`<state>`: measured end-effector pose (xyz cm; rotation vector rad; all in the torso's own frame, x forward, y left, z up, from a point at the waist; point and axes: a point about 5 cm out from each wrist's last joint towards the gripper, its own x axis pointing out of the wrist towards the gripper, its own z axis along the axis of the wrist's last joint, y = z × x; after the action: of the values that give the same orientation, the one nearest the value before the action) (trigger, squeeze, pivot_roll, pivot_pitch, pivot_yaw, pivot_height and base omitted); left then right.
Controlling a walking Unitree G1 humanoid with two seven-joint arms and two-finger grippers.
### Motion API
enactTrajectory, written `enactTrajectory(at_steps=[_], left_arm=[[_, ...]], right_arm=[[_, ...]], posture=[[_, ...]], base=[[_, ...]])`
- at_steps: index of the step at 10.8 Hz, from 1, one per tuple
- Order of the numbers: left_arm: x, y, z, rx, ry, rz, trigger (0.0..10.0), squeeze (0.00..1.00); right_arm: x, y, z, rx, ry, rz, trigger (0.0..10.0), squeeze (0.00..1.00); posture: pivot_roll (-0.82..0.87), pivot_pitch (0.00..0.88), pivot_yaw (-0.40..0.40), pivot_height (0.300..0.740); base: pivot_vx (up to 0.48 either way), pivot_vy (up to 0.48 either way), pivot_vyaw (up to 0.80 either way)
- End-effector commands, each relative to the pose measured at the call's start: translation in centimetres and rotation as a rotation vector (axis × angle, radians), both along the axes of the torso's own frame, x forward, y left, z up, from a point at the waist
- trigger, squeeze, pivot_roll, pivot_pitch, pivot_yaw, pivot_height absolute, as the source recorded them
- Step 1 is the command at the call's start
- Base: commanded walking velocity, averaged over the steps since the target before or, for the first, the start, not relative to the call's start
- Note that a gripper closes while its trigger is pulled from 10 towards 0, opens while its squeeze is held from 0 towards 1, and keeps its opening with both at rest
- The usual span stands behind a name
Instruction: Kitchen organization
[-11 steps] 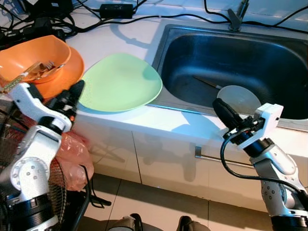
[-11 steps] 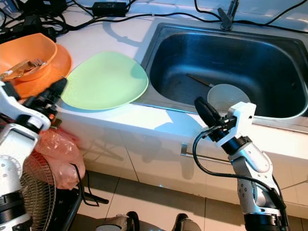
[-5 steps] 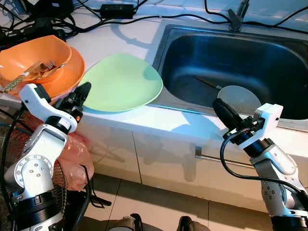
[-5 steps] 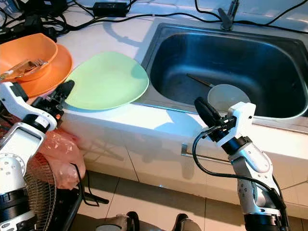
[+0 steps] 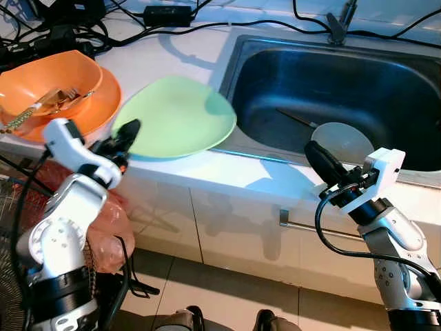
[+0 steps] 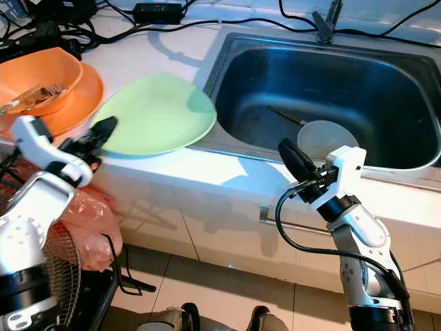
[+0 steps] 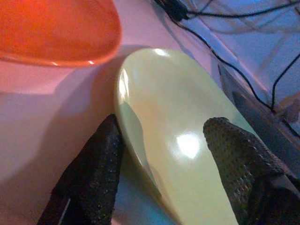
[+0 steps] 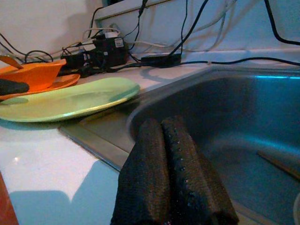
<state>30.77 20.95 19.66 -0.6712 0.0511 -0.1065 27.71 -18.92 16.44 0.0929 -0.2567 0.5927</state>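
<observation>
A pale green plate [image 5: 176, 116] lies on the white counter [image 5: 172, 52], its right edge over the rim of the steel sink [image 5: 275, 148]. My left gripper [image 5: 128, 135] is open at the plate's near left edge; in the left wrist view its two fingers [image 7: 91, 168] straddle that green plate [image 7: 178, 140] rim. An orange bowl [image 5: 48, 79] holding utensils sits on an orange plate [image 5: 93, 110] further left. My right gripper [image 5: 324, 164] is shut and empty, hovering over the sink's front rim. A clear bowl [image 5: 342, 141] and a thin utensil [image 5: 296, 118] lie in the sink.
Black cables and a power adapter [image 5: 165, 14] run along the back of the counter. The tap base [image 5: 337, 26] stands behind the sink. A fan grille [image 5: 14, 207] and a pink plastic bag [image 5: 110, 227] sit by the cabinet at lower left.
My left gripper has moved right to the green plate's near edge, and the plate has slid slightly right over the sink rim. The right arm has held still.
</observation>
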Motion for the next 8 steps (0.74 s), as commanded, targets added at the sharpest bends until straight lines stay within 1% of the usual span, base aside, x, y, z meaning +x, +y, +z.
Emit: enactTrajectory(at_steps=[1, 3, 4, 5, 8], left_arm=[[0.2, -0.57, -0.01, 0.007, 0.015, -0.024, 10.0, 0.0], [0.65, -1.24, 0.03, 0.004, 0.018, -0.054, 10.0, 0.0], [0.7, -1.24, -0.09, 0.004, 0.025, -0.054, 10.0, 0.0], [0.67, -1.24, -0.25, 0.008, 0.031, -0.057, 0.0, 0.0], [0.54, -1.28, -0.4, 0.015, 0.026, -0.057, 0.0, 0.0]], right_arm=[[-0.27, 0.66, -2.84, -0.004, 0.144, 0.018, 10.0, 0.0], [-0.35, 0.61, -2.86, -0.003, 0.144, 0.011, 10.0, 0.0], [-0.38, 0.57, -2.89, -0.003, 0.144, 0.009, 10.0, 0.0], [-0.38, 0.58, -2.92, -0.003, 0.145, 0.007, 10.0, 0.0], [-0.32, 0.62, -2.94, -0.006, 0.147, 0.007, 10.0, 0.0]], posture=[[0.06, 0.203, 0.08, 0.74], [0.05, 0.203, 0.085, 0.74], [0.05, 0.203, 0.085, 0.74], [0.05, 0.206, 0.087, 0.74], [0.05, 0.202, 0.082, 0.74]], base=[[0.0, 0.0, 0.0], [0.0, 0.0, 0.0], [0.0, 0.0, 0.0], [0.0, 0.0, 0.0], [0.0, 0.0, 0.0]])
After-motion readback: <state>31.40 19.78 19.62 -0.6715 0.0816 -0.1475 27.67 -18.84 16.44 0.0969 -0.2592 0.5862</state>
